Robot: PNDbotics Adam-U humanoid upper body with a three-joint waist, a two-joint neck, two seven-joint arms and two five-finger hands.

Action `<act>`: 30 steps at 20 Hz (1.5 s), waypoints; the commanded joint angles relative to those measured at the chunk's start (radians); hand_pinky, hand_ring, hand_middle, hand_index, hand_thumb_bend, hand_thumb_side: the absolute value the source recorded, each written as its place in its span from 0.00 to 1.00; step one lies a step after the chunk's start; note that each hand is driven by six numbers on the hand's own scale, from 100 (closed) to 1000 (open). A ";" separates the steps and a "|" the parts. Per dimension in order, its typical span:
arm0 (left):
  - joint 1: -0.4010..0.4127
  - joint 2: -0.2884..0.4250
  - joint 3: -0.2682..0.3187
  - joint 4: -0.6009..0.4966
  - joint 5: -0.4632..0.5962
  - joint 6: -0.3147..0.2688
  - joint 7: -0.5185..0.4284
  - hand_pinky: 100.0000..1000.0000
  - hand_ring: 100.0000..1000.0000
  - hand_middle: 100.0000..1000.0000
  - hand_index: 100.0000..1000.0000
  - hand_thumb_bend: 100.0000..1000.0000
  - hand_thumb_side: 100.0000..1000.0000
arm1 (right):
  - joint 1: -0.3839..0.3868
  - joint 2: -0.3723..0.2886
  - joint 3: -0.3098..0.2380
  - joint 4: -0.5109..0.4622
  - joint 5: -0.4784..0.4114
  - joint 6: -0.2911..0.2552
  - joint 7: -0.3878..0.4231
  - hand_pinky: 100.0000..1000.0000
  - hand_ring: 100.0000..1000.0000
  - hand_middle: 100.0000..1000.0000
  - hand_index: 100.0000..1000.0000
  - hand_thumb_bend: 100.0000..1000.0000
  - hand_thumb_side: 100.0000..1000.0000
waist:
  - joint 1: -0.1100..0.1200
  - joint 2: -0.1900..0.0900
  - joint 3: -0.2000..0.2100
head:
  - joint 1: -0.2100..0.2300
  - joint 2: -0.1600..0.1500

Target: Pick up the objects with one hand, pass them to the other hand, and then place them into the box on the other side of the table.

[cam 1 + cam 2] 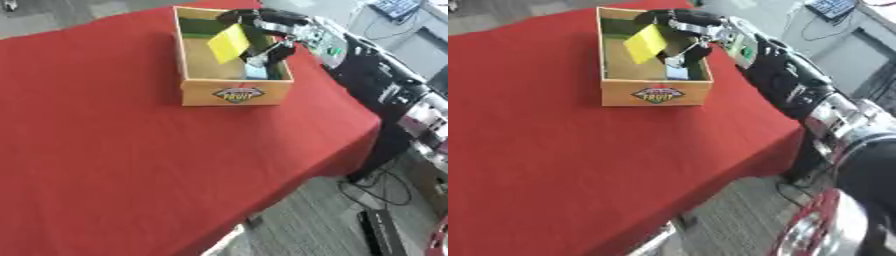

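An open wooden box (234, 92) with a logo on its front wall stands on the red cloth at the far right of the table. My right hand (267, 25) reaches over the box from the right, fingers curled above its opening. A yellow cube (229, 43) falls tilted from those fingers inside the box's opening, above the floor of the box. A small pale blue and white thing (255, 71) lies in the box's near right corner, below my thumb (697, 51). My left hand shows in neither view.
The red tablecloth (131, 165) covers the whole table; its right edge drops off close beside the box. Beyond it lie grey floor, cables (385, 187) and a black device (382, 232). A desk with equipment (833, 10) stands at the upper right.
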 commanded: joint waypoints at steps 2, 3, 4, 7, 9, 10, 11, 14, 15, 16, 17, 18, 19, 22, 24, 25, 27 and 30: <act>-0.006 0.010 0.016 -0.021 -0.005 0.004 0.005 0.72 0.67 0.60 0.83 0.69 0.62 | -0.009 -0.043 -0.023 -0.002 0.009 0.036 -0.019 1.00 1.00 0.96 1.00 0.00 0.43 | -0.001 -0.017 -0.001 | -0.004 0.005; -0.006 0.010 0.016 -0.021 -0.006 0.004 0.005 0.72 0.67 0.60 0.83 0.69 0.62 | -0.008 -0.043 -0.022 -0.005 0.011 0.044 -0.025 1.00 1.00 0.96 1.00 0.00 0.43 | -0.001 -0.017 -0.001 | -0.004 0.006; -0.006 0.010 0.016 -0.021 -0.006 0.005 0.005 0.72 0.67 0.59 0.83 0.69 0.62 | -0.009 -0.043 -0.024 -0.009 0.009 0.057 -0.037 1.00 1.00 0.96 1.00 0.00 0.40 | -0.001 -0.017 -0.003 | -0.005 0.006; -0.003 0.009 0.017 -0.021 -0.007 0.007 0.006 0.72 0.67 0.59 0.83 0.69 0.62 | -0.007 -0.044 -0.021 -0.028 0.013 0.080 -0.060 1.00 1.00 0.97 1.00 0.00 0.44 | -0.002 -0.019 -0.005 | -0.006 0.009; -0.002 0.010 0.017 -0.021 -0.008 0.007 0.006 0.72 0.67 0.59 0.83 0.70 0.62 | -0.004 -0.045 -0.018 -0.038 0.022 0.077 -0.066 1.00 1.00 0.98 1.00 0.00 0.43 | -0.003 -0.019 -0.006 | -0.006 0.010; -0.003 0.011 0.016 -0.021 -0.009 0.007 0.005 0.72 0.67 0.59 0.83 0.70 0.62 | -0.002 -0.045 -0.015 -0.045 0.025 0.063 -0.062 1.00 1.00 0.98 1.00 0.05 0.31 | -0.002 -0.019 -0.007 | -0.007 0.011; -0.003 0.011 0.016 -0.021 -0.010 0.006 0.005 0.72 0.67 0.59 0.83 0.70 0.62 | 0.001 -0.045 -0.014 -0.048 0.026 0.050 -0.058 1.00 1.00 0.98 1.00 0.05 0.31 | -0.002 -0.019 -0.007 | -0.006 0.012; -0.002 0.012 0.017 -0.021 -0.011 0.006 0.004 0.72 0.67 0.59 0.83 0.71 0.62 | 0.007 -0.045 -0.010 -0.052 0.020 -0.006 -0.035 1.00 1.00 0.98 1.00 0.00 0.37 | -0.002 -0.019 -0.009 | -0.007 0.014; -0.002 0.012 0.017 -0.021 -0.011 0.006 0.004 0.72 0.67 0.59 0.83 0.71 0.62 | 0.008 -0.045 -0.012 -0.049 0.016 -0.016 -0.029 1.00 1.00 0.98 1.00 0.00 0.37 | -0.002 -0.019 -0.009 | -0.006 0.014; -0.002 0.012 0.017 -0.021 -0.012 0.006 0.004 0.72 0.67 0.59 0.83 0.71 0.62 | 0.008 -0.045 -0.013 -0.046 0.012 -0.023 -0.024 1.00 1.00 0.98 1.00 0.00 0.37 | -0.002 -0.019 -0.010 | -0.006 0.014; -0.002 0.012 0.017 -0.021 -0.012 0.006 0.004 0.72 0.67 0.59 0.83 0.71 0.62 | 0.008 -0.045 -0.014 -0.043 0.009 -0.028 -0.020 1.00 1.00 0.98 1.00 0.00 0.37 | -0.002 -0.019 -0.010 | -0.006 0.014; 0.000 0.012 0.017 -0.021 -0.013 0.007 0.004 0.72 0.67 0.59 0.83 0.70 0.62 | 0.009 -0.045 -0.016 -0.039 0.003 -0.026 -0.017 1.00 1.00 0.98 1.00 0.00 0.05 | -0.001 -0.019 -0.011 | -0.005 0.015; 0.002 0.013 0.017 -0.021 -0.014 0.007 0.004 0.72 0.67 0.59 0.83 0.70 0.62 | 0.011 -0.043 -0.017 -0.039 -0.008 -0.020 -0.016 1.00 1.00 0.98 1.00 0.00 0.06 | -0.001 -0.020 -0.011 | -0.004 0.016; 0.006 0.012 0.021 -0.021 -0.016 0.009 0.007 0.72 0.67 0.59 0.83 0.69 0.62 | 0.013 -0.040 -0.021 -0.046 -0.049 -0.001 -0.006 1.00 1.00 0.95 1.00 0.00 0.10 | 0.001 -0.021 -0.015 | 0.002 0.015; 0.012 0.012 0.029 -0.021 -0.017 0.012 0.015 0.72 0.66 0.59 0.83 0.68 0.62 | 0.014 -0.025 -0.032 -0.062 -0.077 0.021 -0.023 1.00 1.00 0.93 1.00 0.00 0.11 | 0.004 -0.025 -0.021 | 0.011 0.014; 0.015 0.012 0.032 -0.021 -0.017 0.014 0.018 0.72 0.66 0.59 0.83 0.68 0.62 | 0.016 -0.018 -0.032 -0.079 -0.092 0.034 -0.036 1.00 1.00 0.92 1.00 0.00 0.11 | 0.004 -0.027 -0.025 | 0.015 0.015; 0.019 0.012 0.035 -0.021 -0.018 0.016 0.023 0.72 0.66 0.59 0.83 0.68 0.62 | 0.028 -0.011 -0.026 -0.118 -0.121 0.062 -0.064 1.00 1.00 0.89 1.00 0.00 0.12 | 0.005 -0.028 -0.030 | 0.018 0.015; 0.023 0.012 0.038 -0.021 -0.019 0.018 0.027 0.72 0.66 0.59 0.83 0.68 0.63 | 0.040 0.001 -0.027 -0.168 -0.166 0.106 -0.108 0.99 1.00 0.89 1.00 0.00 0.15 | 0.007 -0.029 -0.034 | 0.020 0.012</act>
